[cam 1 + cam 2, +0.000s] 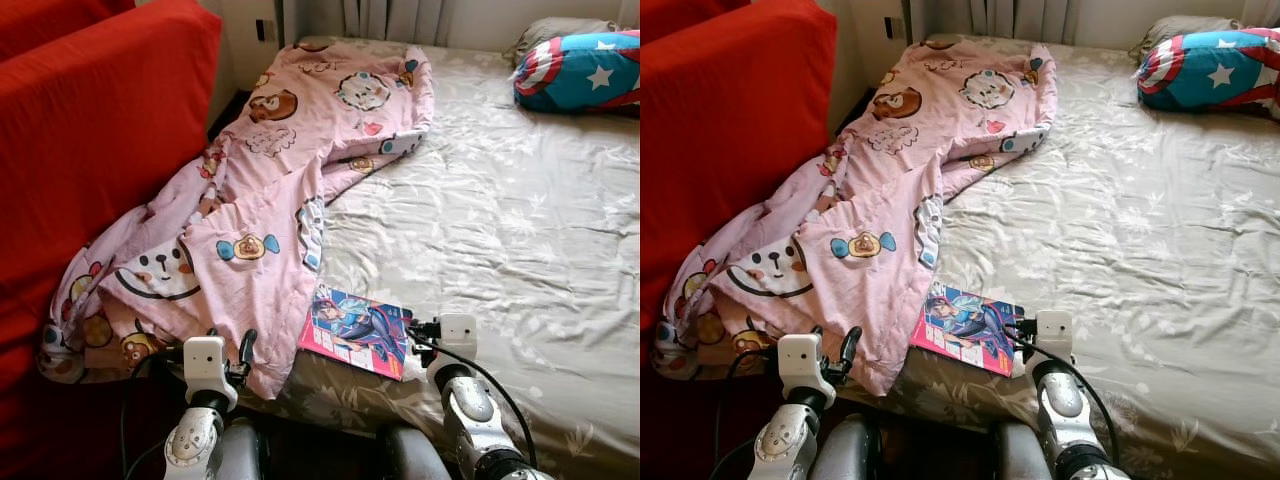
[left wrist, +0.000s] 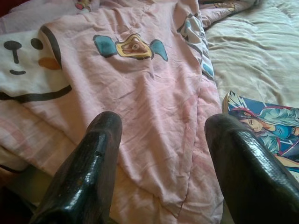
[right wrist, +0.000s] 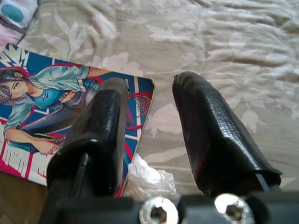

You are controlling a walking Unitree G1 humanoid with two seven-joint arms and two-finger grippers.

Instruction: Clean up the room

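Comic book flat on the bed, touching the pink blanket's edge. Right gripper spread apart at the book's corner, holding nothing. Left gripper wide over the blanket hem.

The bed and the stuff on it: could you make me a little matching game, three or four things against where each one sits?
Things:
1. pink blanket
2. comic book
3. star pillow
4. red sofa

Places:
A. far corner of the bed, on the robot's right
B. beside the bed, on the robot's left
C. flat on the sheet near the bed's front edge, by the right gripper
D. crumpled along the bed's left side, hanging over its edge

Pairs: 1-D, 2-C, 3-A, 4-B
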